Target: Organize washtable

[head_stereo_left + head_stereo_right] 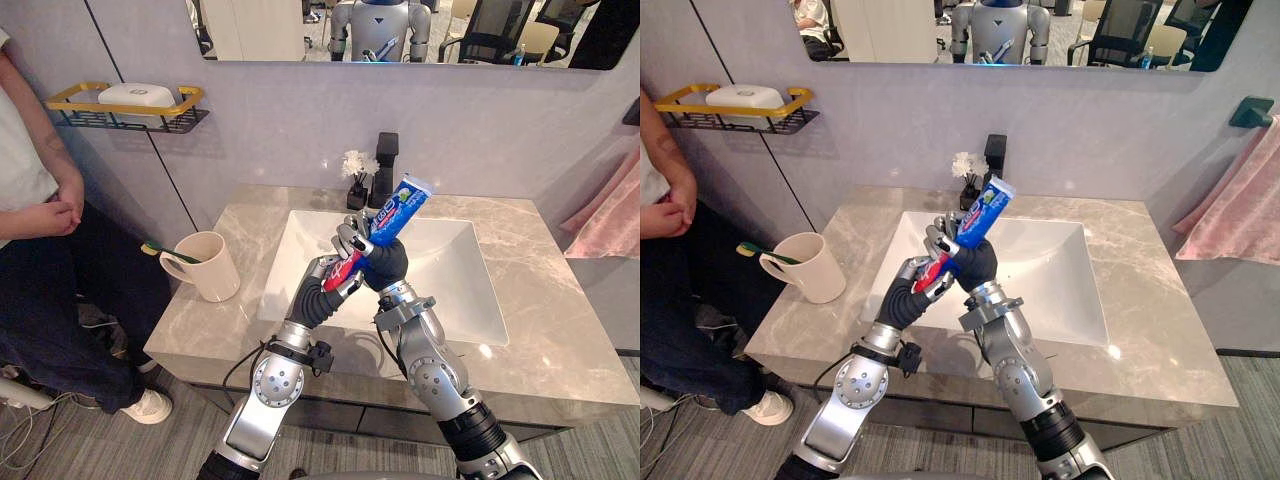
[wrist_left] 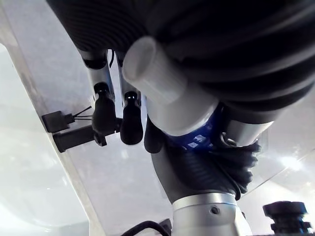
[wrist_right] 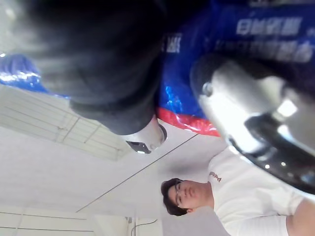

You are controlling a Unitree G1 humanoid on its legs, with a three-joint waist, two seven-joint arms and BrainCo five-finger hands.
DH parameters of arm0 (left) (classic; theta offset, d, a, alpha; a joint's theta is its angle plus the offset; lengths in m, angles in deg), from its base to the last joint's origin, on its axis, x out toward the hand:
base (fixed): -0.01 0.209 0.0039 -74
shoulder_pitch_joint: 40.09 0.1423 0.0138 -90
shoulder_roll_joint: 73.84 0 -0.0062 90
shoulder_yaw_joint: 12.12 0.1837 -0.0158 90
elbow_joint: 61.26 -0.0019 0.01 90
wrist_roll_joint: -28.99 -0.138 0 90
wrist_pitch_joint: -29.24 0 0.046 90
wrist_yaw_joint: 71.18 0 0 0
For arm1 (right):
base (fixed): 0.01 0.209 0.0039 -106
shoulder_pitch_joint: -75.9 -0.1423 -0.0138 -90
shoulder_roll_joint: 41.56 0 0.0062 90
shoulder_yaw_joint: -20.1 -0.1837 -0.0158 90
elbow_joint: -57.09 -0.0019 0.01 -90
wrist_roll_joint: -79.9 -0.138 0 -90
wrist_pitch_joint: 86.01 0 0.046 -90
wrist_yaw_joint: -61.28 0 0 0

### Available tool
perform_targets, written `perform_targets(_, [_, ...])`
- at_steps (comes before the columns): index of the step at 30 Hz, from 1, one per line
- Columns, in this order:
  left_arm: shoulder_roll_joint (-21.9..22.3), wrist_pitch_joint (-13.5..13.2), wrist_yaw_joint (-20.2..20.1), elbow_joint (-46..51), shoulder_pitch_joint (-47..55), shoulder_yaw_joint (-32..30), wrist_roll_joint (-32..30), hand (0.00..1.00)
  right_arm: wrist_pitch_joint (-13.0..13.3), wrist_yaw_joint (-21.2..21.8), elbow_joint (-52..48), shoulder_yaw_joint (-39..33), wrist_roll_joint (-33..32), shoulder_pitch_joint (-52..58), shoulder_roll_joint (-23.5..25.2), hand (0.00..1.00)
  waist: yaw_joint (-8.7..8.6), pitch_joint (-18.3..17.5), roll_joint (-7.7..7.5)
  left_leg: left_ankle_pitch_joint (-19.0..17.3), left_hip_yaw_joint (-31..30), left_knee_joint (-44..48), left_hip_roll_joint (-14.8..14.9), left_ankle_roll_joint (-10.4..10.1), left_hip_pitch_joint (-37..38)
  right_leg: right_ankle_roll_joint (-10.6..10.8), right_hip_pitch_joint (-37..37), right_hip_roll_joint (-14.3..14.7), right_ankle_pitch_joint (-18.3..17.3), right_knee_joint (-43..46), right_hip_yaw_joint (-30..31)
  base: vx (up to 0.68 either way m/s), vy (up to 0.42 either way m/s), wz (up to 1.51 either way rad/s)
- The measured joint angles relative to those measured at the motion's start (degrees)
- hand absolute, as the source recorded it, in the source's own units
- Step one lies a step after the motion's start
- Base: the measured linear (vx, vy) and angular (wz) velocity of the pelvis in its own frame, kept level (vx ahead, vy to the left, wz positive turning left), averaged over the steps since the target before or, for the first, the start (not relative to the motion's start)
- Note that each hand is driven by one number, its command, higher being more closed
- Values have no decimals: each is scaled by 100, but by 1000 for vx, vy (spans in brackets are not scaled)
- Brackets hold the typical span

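A blue toothpaste tube (image 1: pixel 397 210) with a red lower end and a white cap (image 2: pixel 158 83) is held tilted above the white sink (image 1: pixel 455 290). My right hand (image 1: pixel 386 262) is curled round the tube's middle, and the blue and red print shows past its thumb (image 3: pixel 123 108) in the right wrist view. My left hand (image 1: pixel 338 262) meets it from the left, its fingers (image 2: pixel 129 115) wrapped round the red cap end. The two hands touch each other over the basin's left half.
A cream mug (image 1: pixel 210 267) with a green toothbrush (image 1: pixel 163 252) stands on the marble counter (image 1: pixel 540 330) left of the sink. A black faucet (image 1: pixel 386 162) and a small flower vase (image 1: pixel 357 182) stand behind it. A person (image 1: pixel 35 215) stands at the left under a wall shelf (image 1: pixel 128 108); a pink towel (image 1: pixel 610 215) hangs at the right.
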Motion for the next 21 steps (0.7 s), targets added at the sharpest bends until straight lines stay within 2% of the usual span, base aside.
perform_targets(13, [-157, -137, 308, 1373, 653, -1162, -62, 0, 49, -20, -287, -604, 101, 5, -92, 100, 16, -34, 73, 1, -26, 1, -8, -1, -1, 1, 42, -7, 10, -33, -58, 0, 0, 1])
perform_targets(19, [-99, -302, 762, 2272, 1073, -2297, -26, 0, 207, -24, -528, -907, 226, 64, -109, 100, 57, -30, 81, -1, -145, -23, -23, -2, -6, 7, 142, -8, 14, -123, -179, -8, -9, 9])
perform_targets(21, [61, -360, 982, 2407, 1181, -2865, 114, 0, 242, -34, -687, -1094, 323, 252, -105, 100, 165, -22, 93, -2, -162, -23, -27, -4, -7, 7, 185, -8, 13, -152, -236, -1, -17, 12])
